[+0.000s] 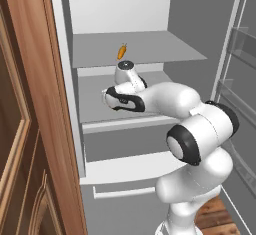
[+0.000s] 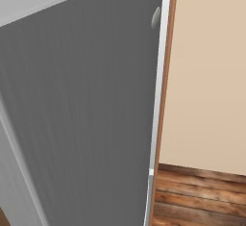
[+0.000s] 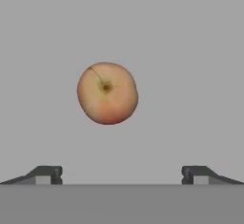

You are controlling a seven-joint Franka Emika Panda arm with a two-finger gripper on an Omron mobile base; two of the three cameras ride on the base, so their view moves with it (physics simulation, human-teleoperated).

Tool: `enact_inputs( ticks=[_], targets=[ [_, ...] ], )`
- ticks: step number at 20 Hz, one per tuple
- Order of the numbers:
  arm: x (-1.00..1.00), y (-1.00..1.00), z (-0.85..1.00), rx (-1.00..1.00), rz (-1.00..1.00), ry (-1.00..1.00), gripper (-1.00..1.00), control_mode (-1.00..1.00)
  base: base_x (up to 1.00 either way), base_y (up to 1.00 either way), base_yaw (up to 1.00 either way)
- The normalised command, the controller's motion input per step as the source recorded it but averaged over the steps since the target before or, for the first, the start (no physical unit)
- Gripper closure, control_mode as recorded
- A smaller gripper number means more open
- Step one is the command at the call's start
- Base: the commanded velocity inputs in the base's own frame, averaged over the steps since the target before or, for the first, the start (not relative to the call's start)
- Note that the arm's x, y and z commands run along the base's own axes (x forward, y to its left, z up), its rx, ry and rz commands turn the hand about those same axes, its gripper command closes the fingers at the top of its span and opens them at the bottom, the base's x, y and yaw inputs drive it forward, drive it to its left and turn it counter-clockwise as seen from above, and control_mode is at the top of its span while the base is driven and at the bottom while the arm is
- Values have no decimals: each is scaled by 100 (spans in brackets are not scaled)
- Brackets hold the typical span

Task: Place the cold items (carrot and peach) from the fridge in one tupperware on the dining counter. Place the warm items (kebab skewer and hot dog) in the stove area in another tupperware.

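- The robot is on the cold half of the task: its arm reaches into the open fridge (image 1: 150,24), working over the middle shelf (image 1: 95,96).
- In the hand view the peach (image 3: 107,93) lies on the bare grey shelf floor, straight ahead of the claw (image 3: 122,174) and centred between its two tips.
- The claw stands wide apart and holds nothing; the peach is clear of both fingertips (image 3: 47,173).
- The carrot (image 1: 121,52) rests on the shelf above, near its front edge, untouched.
- Judged from this, the step in hand is the approach to grasp the peach.
- The next move likely calls for a straight advance until the tips flank the fruit at its widest, then a gentle close, since a round peach could roll or squirt out.
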Motion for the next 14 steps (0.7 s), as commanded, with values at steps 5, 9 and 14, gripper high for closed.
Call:
enact_inputs(
  ticks=[5,9,14],
  targets=[
    [45,3,-11,0,-2,-1,-100,-100,0,0,0],
    [37,34,-23,0,0,-1,-100,-100,0,0,0],
    [32,22,-32,-3,-2,-1,-100,-100,0,0,0]
  ],
)
